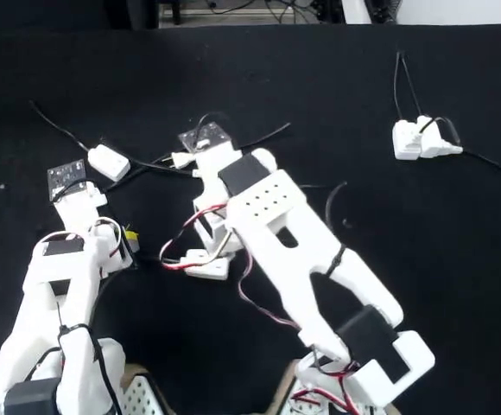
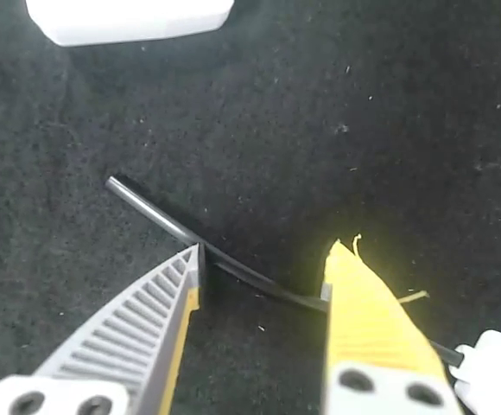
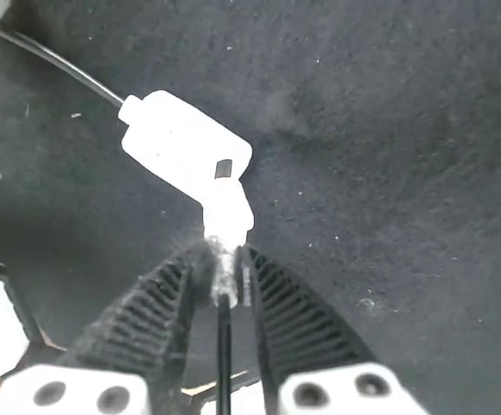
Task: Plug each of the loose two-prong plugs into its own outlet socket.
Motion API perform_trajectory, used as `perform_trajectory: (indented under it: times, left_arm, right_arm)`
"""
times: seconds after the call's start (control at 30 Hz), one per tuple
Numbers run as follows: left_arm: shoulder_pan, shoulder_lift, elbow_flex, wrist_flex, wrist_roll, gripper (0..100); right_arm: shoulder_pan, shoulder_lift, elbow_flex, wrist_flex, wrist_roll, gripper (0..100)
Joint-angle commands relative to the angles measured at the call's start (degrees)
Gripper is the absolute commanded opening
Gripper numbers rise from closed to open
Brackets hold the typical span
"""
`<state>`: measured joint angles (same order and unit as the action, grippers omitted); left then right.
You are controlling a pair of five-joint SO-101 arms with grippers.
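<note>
left gripper (image 2: 263, 259): fingers spread, low | right gripper (image 3: 225, 259): fingers seemingly clamped, arm stretched forward

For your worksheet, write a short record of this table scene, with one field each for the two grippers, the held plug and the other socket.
Left gripper: open, jaws either side of a black cable
Right gripper: shut on a white plug
Plug contact: its front meets a white socket; whether it is seated cannot be told
Second socket: far right on the black table, a second plug against it
</note>
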<state>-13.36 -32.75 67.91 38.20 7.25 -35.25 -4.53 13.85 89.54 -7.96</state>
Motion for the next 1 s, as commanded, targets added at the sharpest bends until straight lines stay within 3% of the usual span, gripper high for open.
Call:
perform_trajectory:
  times: [0.0, 0.13, 0.37, 0.53, 0.67, 0.97]
  left_arm:
    - [-0.1, -0.7, -0.6, -0.5, 0.3, 23]
    - [0.0, -0.7, -0.7, -0.5, 0.1, 23]
    - [0.0, -0.7, -0.5, -0.4, 0.0, 23]
    - [0.0, -0.7, -0.8, -0.4, 0.0, 23]
    - [0.0, -0.7, -0.7, -0.4, 0.0, 23]
    - [0.0, -0.7, -0.6, -0.4, 0.0, 23]
  right_arm:
    - [-0.9, -0.6, -3.2, 0.7, 6.2, 1.1]
    - [-0.9, -0.7, -3.2, 0.6, 15.4, 1.1]
    - [0.6, -9.6, 3.7, -6.0, 21.3, 1.1]
    - [6.2, -18.2, 19.3, -17.5, 21.5, 1.1]
    - [8.7, -16.7, 27.5, -27.6, 21.9, 1.1]
    - [15.6, -2.6, 18.2, -28.0, 22.1, 1.1]
